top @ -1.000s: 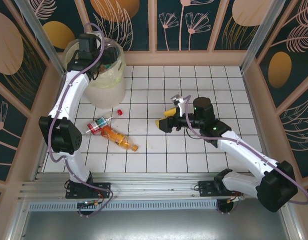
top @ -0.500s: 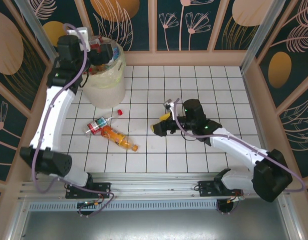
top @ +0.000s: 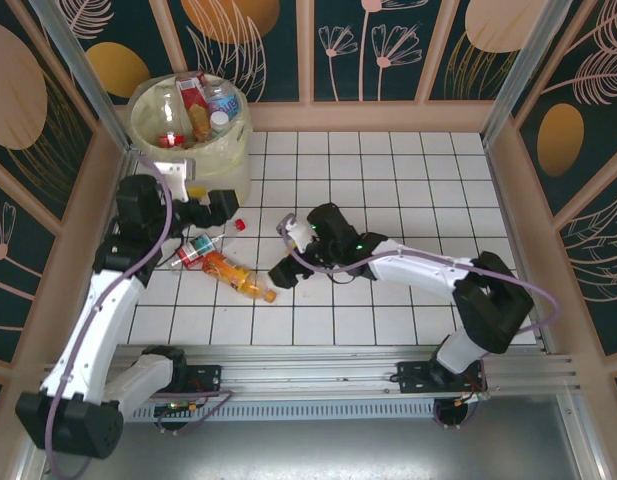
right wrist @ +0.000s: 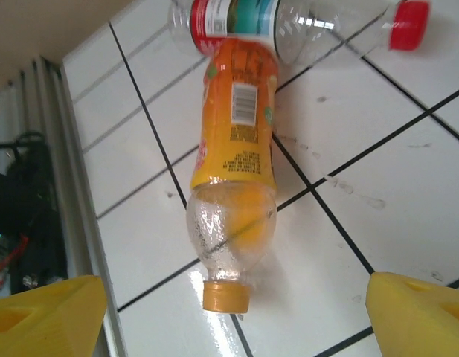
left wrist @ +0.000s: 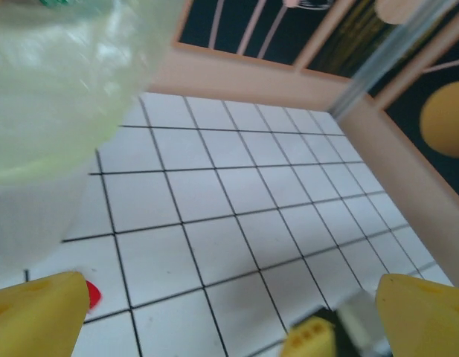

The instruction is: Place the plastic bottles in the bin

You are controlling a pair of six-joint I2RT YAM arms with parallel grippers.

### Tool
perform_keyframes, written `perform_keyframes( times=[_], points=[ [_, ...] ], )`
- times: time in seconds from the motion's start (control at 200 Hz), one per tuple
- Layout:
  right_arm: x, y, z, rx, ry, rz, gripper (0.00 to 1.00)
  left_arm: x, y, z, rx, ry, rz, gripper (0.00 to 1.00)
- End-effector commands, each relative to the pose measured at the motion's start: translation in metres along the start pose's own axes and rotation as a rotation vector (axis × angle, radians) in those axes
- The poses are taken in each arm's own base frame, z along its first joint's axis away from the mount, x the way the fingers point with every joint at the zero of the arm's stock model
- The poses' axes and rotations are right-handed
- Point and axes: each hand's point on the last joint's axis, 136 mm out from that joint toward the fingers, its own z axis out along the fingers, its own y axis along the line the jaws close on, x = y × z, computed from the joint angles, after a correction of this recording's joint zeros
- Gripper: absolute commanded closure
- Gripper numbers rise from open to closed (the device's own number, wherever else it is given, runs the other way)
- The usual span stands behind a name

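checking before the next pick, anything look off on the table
No spill or damage visible. Two bottles lie on their sides outside the bin: an orange bottle and a clear red-capped bottle across its base end.

You see a white tiled counter (top: 388, 160) with dark grid lines, leaf-painted walls (top: 383, 50) in wooden frames, and a metal rail (top: 308, 365) at its near edge.

The left arm folds back to an elbow at 7 o'clock, then climbs toward 12; the left gripper (top: 210, 205) points to 3 o'clock, jaws spread wide. The right arm stretches toward 10 o'clock, and the right gripper (top: 285, 250) faces 8 o'clock, its yellow fingers (right wrist: 419, 312) held wide apart.
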Motion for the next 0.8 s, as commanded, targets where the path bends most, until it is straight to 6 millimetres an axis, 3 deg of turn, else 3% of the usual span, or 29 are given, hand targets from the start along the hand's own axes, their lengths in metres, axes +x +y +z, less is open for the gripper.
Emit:
perform_keyframes(
  times=[0.0, 0.255, 0.45, 0.726, 0.796],
  points=[
    [0.0, 0.005, 0.021, 0.036, 0.056, -0.072, 0.09, -0.02, -0.032, -0.026, 0.118, -0.128, 0.062, 0.01],
    [0.013, 0.006, 0.079, 0.102, 0.16, -0.126, 0.09, -0.007, -0.029, -0.045, 0.078, -0.16, 0.041, 0.01],
    [0.029, 0.005, 0.116, 0.17, 0.246, -0.175, 0.1, -0.001, -0.029, -0.043, 0.095, -0.16, 0.022, 0.01],
    [0.046, -0.002, 0.134, 0.226, 0.304, -0.183, 0.2, 0.001, -0.03, -0.041, 0.108, -0.152, 0.022, 0.01],
    [0.046, -0.004, 0.134, 0.238, 0.302, -0.185, 0.28, 0.002, -0.03, -0.041, 0.108, -0.152, 0.021, 0.01]
  ],
)
